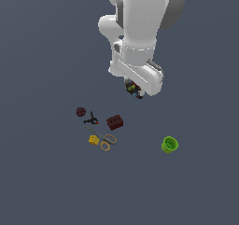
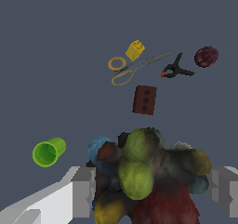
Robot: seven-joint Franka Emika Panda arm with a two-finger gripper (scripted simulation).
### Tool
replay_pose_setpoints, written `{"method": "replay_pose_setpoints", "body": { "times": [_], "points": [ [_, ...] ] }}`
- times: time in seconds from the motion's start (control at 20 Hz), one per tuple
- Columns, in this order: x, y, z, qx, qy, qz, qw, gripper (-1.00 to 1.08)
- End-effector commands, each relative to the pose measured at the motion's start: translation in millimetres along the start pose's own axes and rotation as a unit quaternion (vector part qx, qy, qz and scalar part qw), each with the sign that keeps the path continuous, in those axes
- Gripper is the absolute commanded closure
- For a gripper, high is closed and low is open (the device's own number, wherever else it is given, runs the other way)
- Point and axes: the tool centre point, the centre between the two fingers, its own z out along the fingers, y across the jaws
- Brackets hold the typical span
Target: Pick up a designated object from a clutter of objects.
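The designated object (image 2: 144, 176), a dark lumpy toy with green, yellow, blue and red patches, sits between my gripper's (image 2: 151, 190) grey fingers (image 2: 83, 190), which are shut on it. In the exterior view the toy (image 1: 133, 89) hangs under the white hand, well above the floor, and my gripper (image 1: 134, 90) is mostly hidden by the hand. The clutter of objects lies below: a maroon ball (image 1: 80, 111), a black-and-red clamp tool (image 1: 91, 120), a brown brick (image 1: 115, 122), a yellow block (image 1: 94, 139) and tan-ringed scissors (image 1: 106, 141).
A green cup (image 1: 169, 144) stands upright apart from the group, toward the exterior view's right. In the wrist view the cup (image 2: 49, 152) shows its open mouth, and the brick (image 2: 144, 99) is the nearest item to the held toy.
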Motion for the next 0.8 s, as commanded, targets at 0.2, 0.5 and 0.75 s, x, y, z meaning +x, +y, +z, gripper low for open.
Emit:
{"method": "replay_pose_setpoints", "body": {
  "times": [0.2,0.5,0.75],
  "points": [
    [4.1,-15.2,-50.1,0.000,0.000,0.000,1.0000,1.08],
    [7.1,-24.7,-76.9,0.000,0.000,0.000,1.0000,1.08],
    [8.4,-28.6,-86.7,0.000,0.000,0.000,1.0000,1.08]
  ]
}}
